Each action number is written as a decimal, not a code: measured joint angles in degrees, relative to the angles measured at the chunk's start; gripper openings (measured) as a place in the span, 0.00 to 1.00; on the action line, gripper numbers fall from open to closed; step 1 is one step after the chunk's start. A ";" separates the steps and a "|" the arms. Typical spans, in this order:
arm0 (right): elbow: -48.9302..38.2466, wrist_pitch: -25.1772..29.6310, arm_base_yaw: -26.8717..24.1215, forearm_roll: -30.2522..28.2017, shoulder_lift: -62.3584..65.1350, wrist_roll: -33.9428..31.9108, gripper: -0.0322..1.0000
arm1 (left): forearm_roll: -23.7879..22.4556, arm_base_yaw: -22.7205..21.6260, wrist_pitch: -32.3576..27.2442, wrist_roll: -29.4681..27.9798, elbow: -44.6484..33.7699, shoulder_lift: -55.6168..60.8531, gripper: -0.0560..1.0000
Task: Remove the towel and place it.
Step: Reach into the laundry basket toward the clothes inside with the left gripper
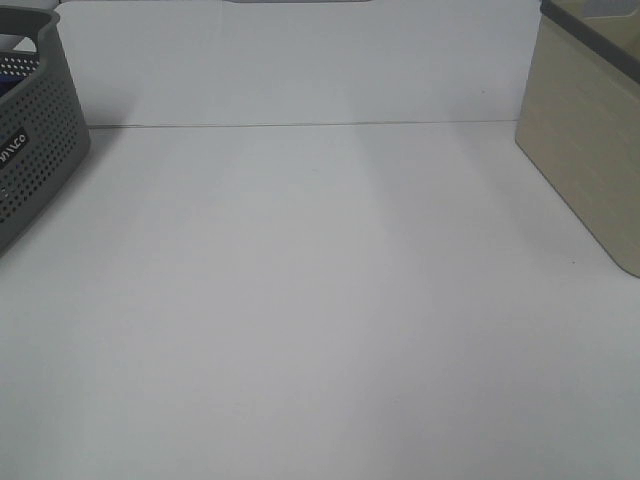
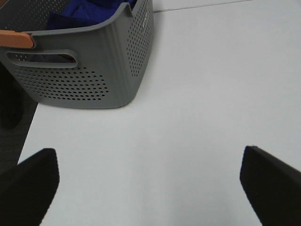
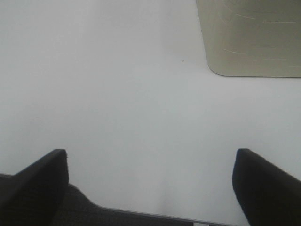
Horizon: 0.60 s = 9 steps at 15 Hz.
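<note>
One bunched towel (image 2: 82,12), axis unclear

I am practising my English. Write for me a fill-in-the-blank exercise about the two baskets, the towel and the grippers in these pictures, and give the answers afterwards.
1. The towel inside the grey basket has the colour ____.
2. In the high view, the beige basket stands on the ____ side of the table.
3. The left gripper and the right gripper hold nothing, and their fingers are ____.

Missing words: blue; right; open.
</note>
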<state>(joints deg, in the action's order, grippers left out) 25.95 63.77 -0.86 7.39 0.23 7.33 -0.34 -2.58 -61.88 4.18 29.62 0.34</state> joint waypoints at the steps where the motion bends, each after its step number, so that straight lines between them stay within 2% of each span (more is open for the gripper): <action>1: 0.00 0.00 0.00 0.00 0.00 0.00 0.92 | 0.00 0.00 0.00 0.11 0.00 0.00 0.99; 6: 0.00 0.00 0.00 0.00 0.00 0.00 0.92 | 0.74 0.00 0.00 0.92 0.00 -0.11 0.99; 7: 0.00 0.00 0.00 0.00 0.00 0.00 0.92 | 2.64 0.00 -0.11 2.58 0.00 -1.03 0.99; 8: 0.00 0.00 0.00 0.00 0.00 0.00 0.92 | 7.16 0.00 -1.78 7.16 1.55 -6.65 0.99; 9: 0.00 0.00 0.00 0.00 0.00 0.00 0.92 | 8.02 0.00 -3.09 9.45 2.86 -9.68 0.99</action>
<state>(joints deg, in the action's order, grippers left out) 25.95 63.77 -0.86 7.39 0.23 7.33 7.68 -2.58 -64.97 13.64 32.49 -9.34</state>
